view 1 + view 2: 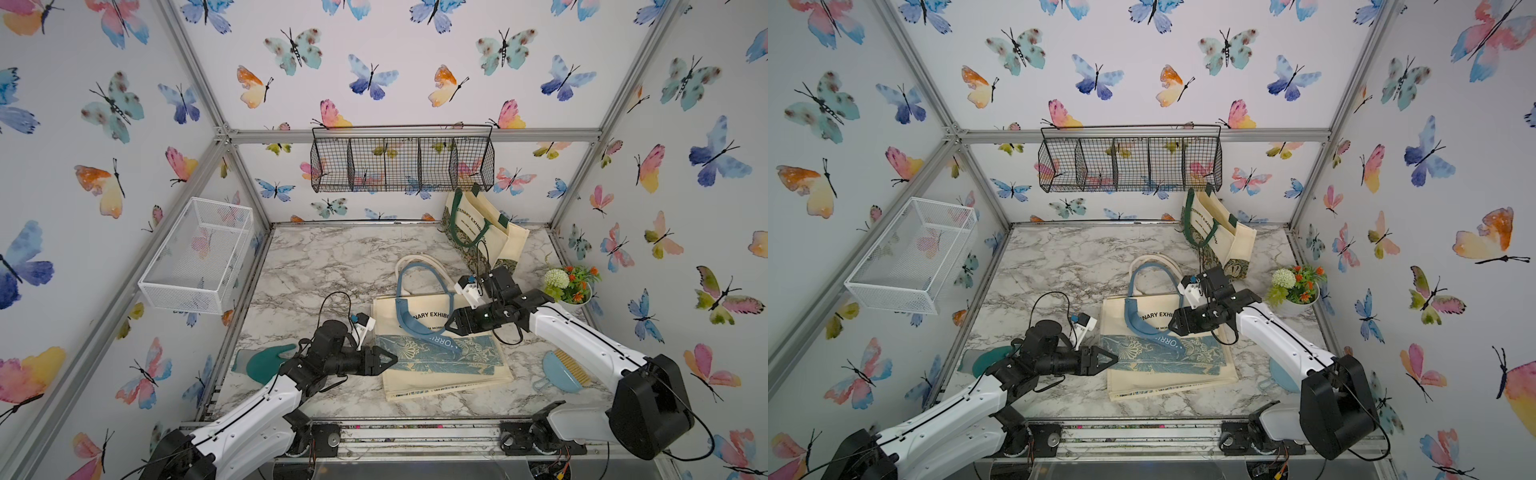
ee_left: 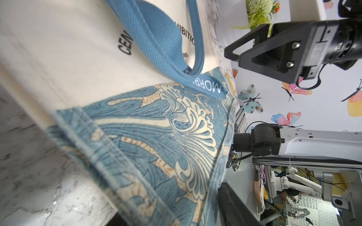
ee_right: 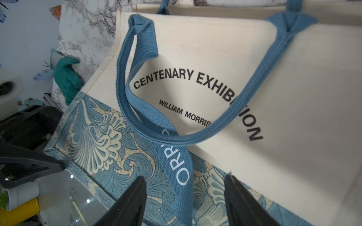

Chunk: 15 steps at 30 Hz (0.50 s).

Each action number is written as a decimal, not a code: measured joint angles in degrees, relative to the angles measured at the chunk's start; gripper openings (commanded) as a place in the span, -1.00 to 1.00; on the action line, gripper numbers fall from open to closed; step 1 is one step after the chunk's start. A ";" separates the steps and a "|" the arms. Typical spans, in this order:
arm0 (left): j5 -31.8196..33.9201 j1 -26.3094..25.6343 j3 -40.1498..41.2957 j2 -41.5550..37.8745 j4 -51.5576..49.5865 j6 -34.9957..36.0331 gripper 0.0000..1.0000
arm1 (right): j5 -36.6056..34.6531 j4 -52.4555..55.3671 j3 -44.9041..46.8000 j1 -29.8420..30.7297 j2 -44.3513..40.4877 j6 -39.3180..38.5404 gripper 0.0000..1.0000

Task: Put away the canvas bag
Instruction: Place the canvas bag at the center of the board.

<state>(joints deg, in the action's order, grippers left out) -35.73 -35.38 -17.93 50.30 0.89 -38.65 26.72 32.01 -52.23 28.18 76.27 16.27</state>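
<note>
Canvas bag (image 1: 440, 353): lies flat on table (image 1: 332, 257), not stowed. My right gripper (image 3: 185, 178): jaws apart astride blue handle (image 3: 141, 121), ungrasped. My left gripper (image 1: 390, 360): at bag edge, grip unclear.

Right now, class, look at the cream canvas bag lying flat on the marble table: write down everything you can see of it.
The canvas bag is cream woven cloth with a blue floral band along its bottom and black print reading CENTENARY EXHIBITION, WILLIAM MORRIS. It lies flat on the marble table. One blue webbing handle flops across its face; the other handle trails onto the table. The right gripper hangs open astride the flopped handle; the left gripper points at its side edge.
</note>
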 measured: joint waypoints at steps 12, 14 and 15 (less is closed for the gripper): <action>1.99 -0.02 5.33 -6.47 -3.50 -0.37 0.18 | 7.41 -11.58 11.13 -6.54 -4.28 8.44 -0.92; 2.12 -0.02 5.92 -6.43 -3.56 -0.46 0.18 | 8.52 -12.94 13.11 -7.17 -4.09 9.53 -0.97; 2.14 -0.02 6.10 -6.43 -3.54 -0.46 0.18 | 9.18 -13.75 13.94 -7.28 -3.93 10.08 -0.97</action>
<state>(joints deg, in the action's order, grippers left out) -33.58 -35.40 -11.84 43.88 -2.66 -39.11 35.90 18.26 -38.28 20.91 72.34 26.35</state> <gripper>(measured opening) 0.591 0.032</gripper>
